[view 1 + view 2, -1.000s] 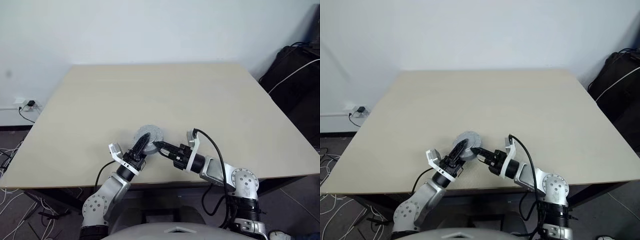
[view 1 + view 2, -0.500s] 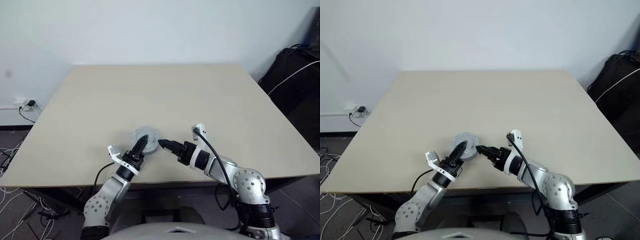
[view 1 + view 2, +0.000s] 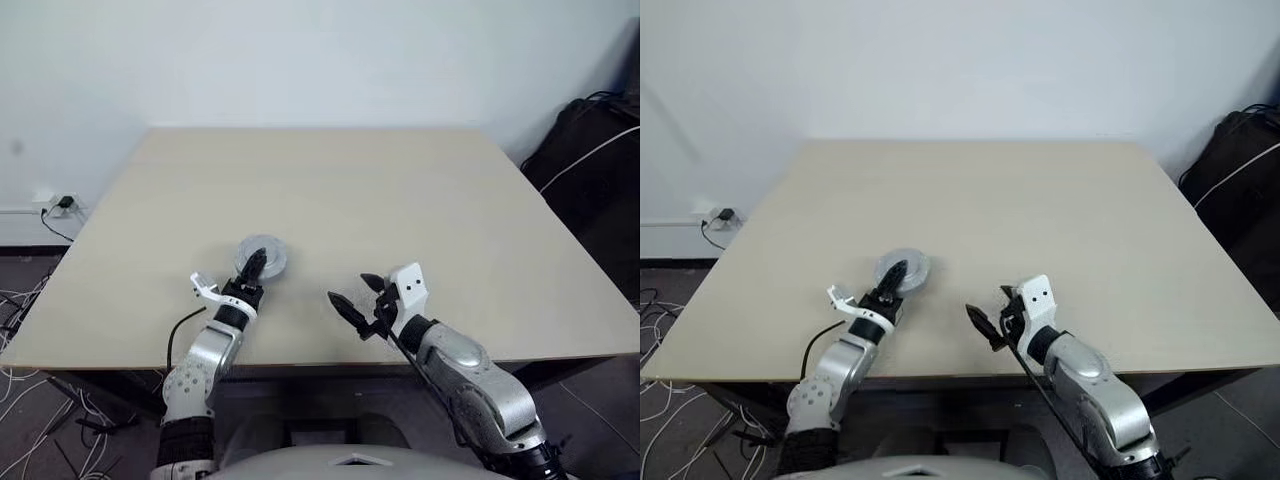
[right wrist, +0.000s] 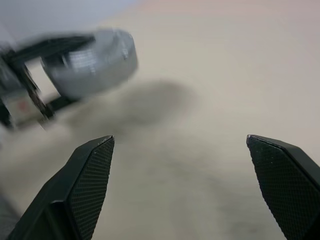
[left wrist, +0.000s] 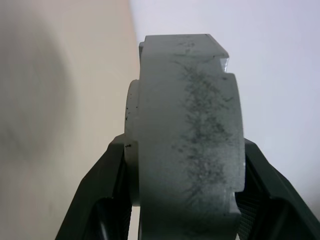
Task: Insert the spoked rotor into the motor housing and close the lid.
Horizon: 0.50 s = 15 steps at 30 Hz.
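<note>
L wrist view: lid (image 5: 187,140) edge-on, clamped.

Silver-grey arms, black cables, white-bracketed black textured pincers (image 3: 358,292).

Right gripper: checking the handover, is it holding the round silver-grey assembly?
No, the right gripper is open and empty; the left gripper holds the round silver-grey assembly.

One silver-grey lid (image 3: 262,257) is showing, one table (image 3: 400,200) is sitting under it, and two grippers are working: the left gripper (image 3: 254,268) and the right gripper (image 3: 356,294).
</note>
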### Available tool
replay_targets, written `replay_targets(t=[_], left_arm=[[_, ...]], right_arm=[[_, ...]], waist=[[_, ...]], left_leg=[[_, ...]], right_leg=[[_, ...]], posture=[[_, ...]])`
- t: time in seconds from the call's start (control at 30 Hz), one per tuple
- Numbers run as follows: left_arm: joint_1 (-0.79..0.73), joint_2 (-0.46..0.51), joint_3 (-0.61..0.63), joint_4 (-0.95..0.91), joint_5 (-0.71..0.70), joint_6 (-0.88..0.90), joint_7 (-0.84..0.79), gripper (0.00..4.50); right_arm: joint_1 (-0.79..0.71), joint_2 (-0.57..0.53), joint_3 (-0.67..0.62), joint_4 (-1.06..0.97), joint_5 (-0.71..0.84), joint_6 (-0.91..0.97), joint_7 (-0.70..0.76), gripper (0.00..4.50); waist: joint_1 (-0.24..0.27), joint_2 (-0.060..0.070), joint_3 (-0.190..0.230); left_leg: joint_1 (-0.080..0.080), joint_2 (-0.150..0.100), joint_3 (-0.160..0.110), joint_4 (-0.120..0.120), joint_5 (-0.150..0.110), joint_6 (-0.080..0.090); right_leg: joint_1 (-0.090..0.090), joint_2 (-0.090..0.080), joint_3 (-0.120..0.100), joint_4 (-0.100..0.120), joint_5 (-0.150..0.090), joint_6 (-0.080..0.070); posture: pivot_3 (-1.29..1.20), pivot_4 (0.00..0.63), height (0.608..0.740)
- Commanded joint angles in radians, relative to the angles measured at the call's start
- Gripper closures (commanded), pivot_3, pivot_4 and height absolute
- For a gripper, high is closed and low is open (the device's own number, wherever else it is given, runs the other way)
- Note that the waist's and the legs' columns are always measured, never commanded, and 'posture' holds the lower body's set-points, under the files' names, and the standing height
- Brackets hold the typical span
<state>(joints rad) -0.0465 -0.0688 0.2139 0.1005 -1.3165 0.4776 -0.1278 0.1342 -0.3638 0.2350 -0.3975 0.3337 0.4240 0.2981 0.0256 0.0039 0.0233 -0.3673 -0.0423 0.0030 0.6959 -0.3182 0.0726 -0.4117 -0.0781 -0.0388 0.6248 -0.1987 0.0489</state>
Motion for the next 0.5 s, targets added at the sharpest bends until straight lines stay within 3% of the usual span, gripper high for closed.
replay_targets(t=[0.03,0.5], left_arm=[[-0.115,-0.016,0.043,0.045,0.081,-0.073,0.008,2.38],[-0.515,0.028,0.232,0.566,0.277,-0.160,0.014,2.38]], right_arm=[[0.000,0.021,0.015,0.034,-0.135,-0.122,-0.049,0.00],[0.065,0.136,-0.024,0.215,-0.345,-0.385,-0.174,0.00]], waist=[[0.002,-0.002,0.000],[0.003,-0.009,0.004]], left_leg=[[0.000,0.000,0.000,0.000,0.000,-0.001],[0.000,0.000,0.000,0.000,0.001,-0.003]], right_leg=[[0.000,0.000,0.000,0.000,0.000,0.000],[0.000,0.001,0.000,0.000,0.001,0.000]], posture=[[0.00,0.000,0.740],[0.00,0.000,0.740]])
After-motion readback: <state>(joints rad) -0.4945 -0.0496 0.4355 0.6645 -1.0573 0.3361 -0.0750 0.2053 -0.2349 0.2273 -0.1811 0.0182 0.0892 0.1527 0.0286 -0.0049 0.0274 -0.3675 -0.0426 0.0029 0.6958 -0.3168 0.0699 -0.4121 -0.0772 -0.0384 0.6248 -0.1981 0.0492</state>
